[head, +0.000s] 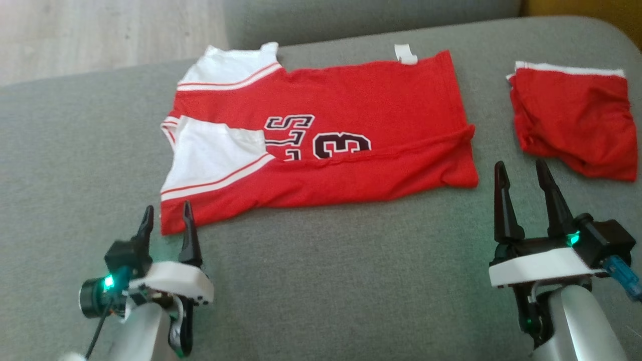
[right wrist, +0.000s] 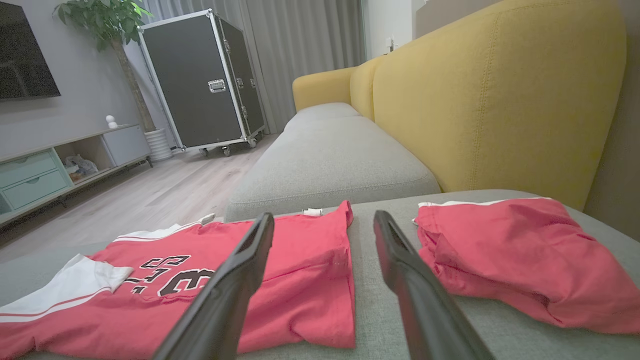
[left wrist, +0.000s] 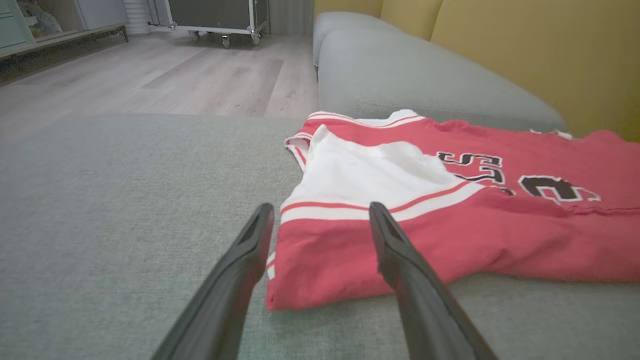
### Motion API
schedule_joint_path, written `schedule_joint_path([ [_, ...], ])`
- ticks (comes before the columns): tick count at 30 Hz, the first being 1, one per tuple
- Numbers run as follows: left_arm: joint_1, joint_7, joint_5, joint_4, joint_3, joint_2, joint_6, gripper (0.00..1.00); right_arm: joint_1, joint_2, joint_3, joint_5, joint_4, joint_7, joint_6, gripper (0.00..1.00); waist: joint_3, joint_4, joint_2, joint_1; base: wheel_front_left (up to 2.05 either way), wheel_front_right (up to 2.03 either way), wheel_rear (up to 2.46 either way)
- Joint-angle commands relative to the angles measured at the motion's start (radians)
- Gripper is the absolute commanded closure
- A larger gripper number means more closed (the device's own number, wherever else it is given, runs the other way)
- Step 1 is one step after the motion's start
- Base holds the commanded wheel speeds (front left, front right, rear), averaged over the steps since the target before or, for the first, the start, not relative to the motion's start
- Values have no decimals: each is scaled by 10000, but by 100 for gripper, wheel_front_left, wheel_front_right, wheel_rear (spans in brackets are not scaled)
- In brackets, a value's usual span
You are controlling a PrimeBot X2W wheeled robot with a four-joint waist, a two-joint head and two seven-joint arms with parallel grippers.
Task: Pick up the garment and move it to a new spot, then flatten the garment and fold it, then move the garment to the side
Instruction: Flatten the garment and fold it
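Jersey (head: pixel 351 100) lies on grey sofa (head: pixel 321 281) — left hand (head: pixel 168 206), right hand (head: pixel 520 164) splayed wide

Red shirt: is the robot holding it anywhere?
No, nothing is held. The shirt lies on the sofa. The left gripper is open at its near corner, and the right gripper is open beside its hem.

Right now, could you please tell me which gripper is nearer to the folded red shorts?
Right. The right gripper hovers just short of the red shorts; the left gripper is far off, at the near corner of the jersey.
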Motion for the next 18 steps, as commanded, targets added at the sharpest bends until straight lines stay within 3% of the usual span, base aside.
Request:
schedule_joint_path([
  [1,-620,29,-33,72,395,124,120,0,-393,31,265,65,-352,-55,65,0,242,-187,0,-3,0,0,0],
  [8,-1567,549,-64,1862,528,260,606,0,-540,44,526,293,-286,-55,65,0,631,-483,0,-3,0,0,0],
  [17,-2183,1264,-153,3187,413,359,636,0,-760,49,750,680,-417,-55,65,0,927,-625,0,-3,0,0,0],
  [18,-2208,1387,-164,3306,373,365,575,10,-773,49,748,719,-422,-55,65,0,915,-626,0,-3,0,0,0],
])
